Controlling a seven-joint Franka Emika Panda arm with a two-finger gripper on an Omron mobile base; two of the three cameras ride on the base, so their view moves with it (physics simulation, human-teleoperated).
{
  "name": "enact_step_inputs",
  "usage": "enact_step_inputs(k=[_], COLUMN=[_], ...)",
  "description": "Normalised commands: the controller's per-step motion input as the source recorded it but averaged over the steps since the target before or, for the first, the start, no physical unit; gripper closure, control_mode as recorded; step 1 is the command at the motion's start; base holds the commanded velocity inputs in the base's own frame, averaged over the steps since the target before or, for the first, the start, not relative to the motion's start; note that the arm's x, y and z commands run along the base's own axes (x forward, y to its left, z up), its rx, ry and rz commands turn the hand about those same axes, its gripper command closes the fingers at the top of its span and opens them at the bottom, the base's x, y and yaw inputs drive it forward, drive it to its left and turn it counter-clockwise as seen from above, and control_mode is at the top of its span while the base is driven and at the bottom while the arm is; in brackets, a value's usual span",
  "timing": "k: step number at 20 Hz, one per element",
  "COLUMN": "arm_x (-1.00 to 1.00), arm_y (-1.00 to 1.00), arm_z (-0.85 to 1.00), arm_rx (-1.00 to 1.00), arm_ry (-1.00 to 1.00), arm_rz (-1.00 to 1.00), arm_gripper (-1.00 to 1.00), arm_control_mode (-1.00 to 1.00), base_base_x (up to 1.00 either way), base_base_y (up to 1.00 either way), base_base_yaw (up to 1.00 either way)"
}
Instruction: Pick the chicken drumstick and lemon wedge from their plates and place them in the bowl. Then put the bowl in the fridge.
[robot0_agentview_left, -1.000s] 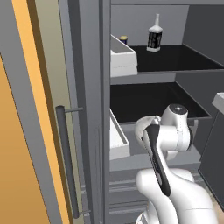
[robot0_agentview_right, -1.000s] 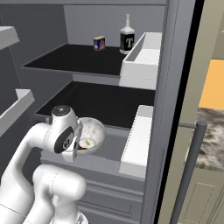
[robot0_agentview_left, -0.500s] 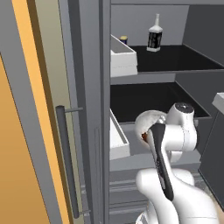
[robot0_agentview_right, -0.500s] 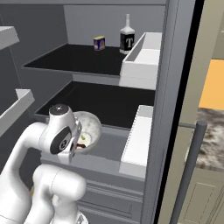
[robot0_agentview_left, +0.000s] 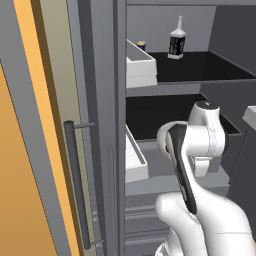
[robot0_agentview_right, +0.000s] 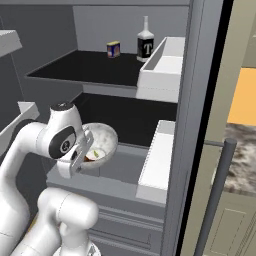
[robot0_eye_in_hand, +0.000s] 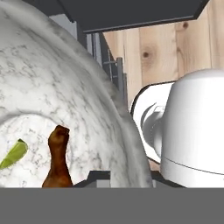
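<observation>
Right against the gripper (robot0_agentview_right: 85, 156), the bowl (robot0_agentview_right: 106, 140) holds drumstick (robot0_eye_in_hand: 58, 159) and wedge (robot0_eye_in_hand: 13, 154).

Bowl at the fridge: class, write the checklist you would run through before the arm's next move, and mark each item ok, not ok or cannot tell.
1. Drumstick inside the bowl: ok, the hand view shows it against the inner wall.
2. Lemon wedge inside the bowl: ok, it lies beside the drumstick.
3. Fridge open: ok, the shelves and white bins are exposed.
4. Bowl inside the fridge: ok, it sits at the level of the lower shelf.
5. Bowl resting on the shelf: cannot tell, its underside is hidden.
6. Gripper's hold on the bowl's rim: cannot tell, the fingertips are hidden.
</observation>
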Motion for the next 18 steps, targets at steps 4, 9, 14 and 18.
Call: enact_step_inputs(k=[4, 9, 14, 18], arm_x=[-0.06, -0.03, -0.01, 0.28], arm_y=[-0.07, -0.07, -0.02, -0.02], arm_z=[0.32, 0.13, 0.06, 0.0], arm_rx=[-0.03, -0.07, -0.06, 0.0], arm_ry=[-0.03, -0.13, -0.29, -0.09], arm_rz=[0.0, 0.0, 0.02, 0.05], arm_gripper=[1.0, 1.0, 1.0, 1.0], arm_control_mode=[-1.0, -1.0, -1.0, -1.0], base_base_x=[0.0, 0.0, 0.0, 0.0], base_base_y=[0.0, 0.0, 0.0, 0.0], base_base_yaw=[0.0, 0.0, 0.0, 0.0])
